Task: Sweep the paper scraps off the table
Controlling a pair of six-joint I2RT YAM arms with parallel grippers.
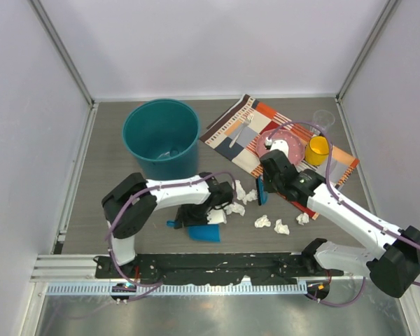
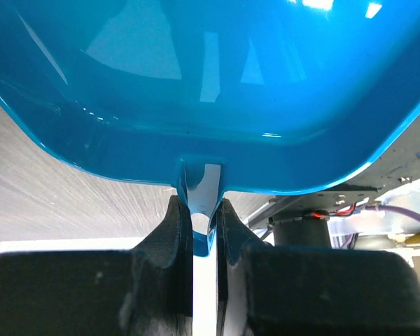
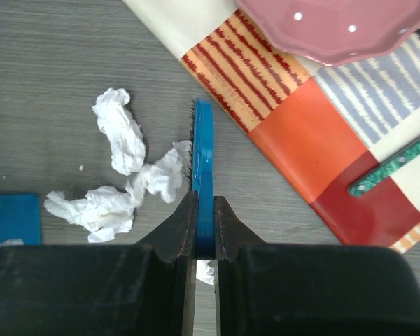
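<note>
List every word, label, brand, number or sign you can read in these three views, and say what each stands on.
None: no text can be read in any view.
The blue dustpan, blue brush, teal bin, striped placemat, pink plate and paper scraps show no lettering.
Any marks on the mounting rail are too small to tell.

Left arm (image 1: pixel 169 190), right arm (image 1: pixel 350 213): white link shells joined by black joint housings. Purple cables (image 2: pixel 399 212) routed along both. Left gripper (image 2: pixel 200 210), right gripper (image 3: pixel 204 210): matte black fingers (image 3: pixel 178 234), blocky black bodies, faintly dust-speckled.
</note>
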